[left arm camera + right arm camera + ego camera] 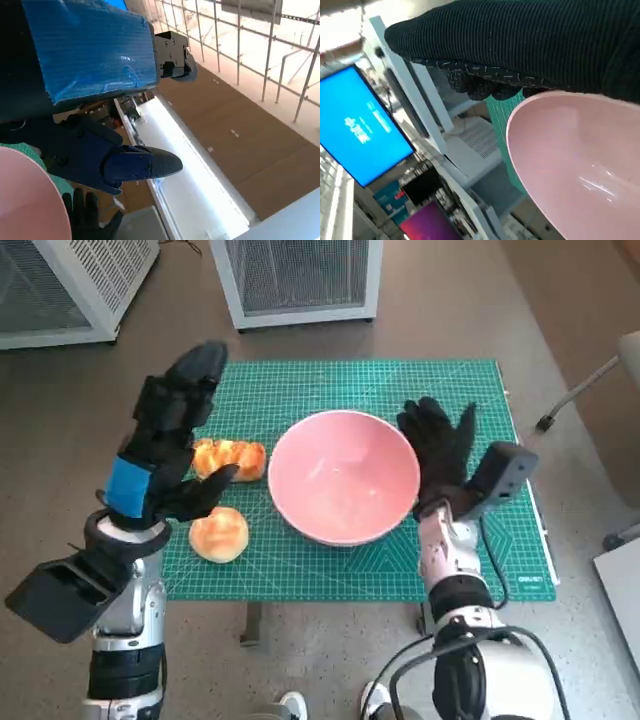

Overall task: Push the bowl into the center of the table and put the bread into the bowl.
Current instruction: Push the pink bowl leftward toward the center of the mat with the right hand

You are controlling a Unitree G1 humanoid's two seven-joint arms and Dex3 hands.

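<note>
Head view shows one pink bowl (343, 487) sitting about mid-table on the green cutting mat (300, 570), so the push step looks done or nearly so, judging by where it lies. The right hand (438, 443) in its knitted glove lies flat w/ fingers spread, just beside the bowl's right rim, prob. touching it, holding nothing; right wrist view agrees, glove band right over the pink rim. The left hand (170, 440) is raised above the mat's left side, fingers apart and empty, thumb pointing right toward the bowl. Bread count: two pcs. One longer glazed roll (230, 457) lies just left of the bowl, partly hidden behind the left hand; one round bun (219, 533) lies nearer the robot, also left of the bowl, apart from its rim. Neither is in the bowl yet. So the step in hand, as I read it, is the switch from pushing to picking up bread. Next move calls for the left hand to drop onto one pc, likely the longer roll since it hangs nearest, close round it w/o squashing, lift over the rim and let go inside. Right hand could stay by the rim to steady the bowl. Other counts: one mat, one table, two white mesh-front cabinets (300, 280) on the floor beyond.
</note>
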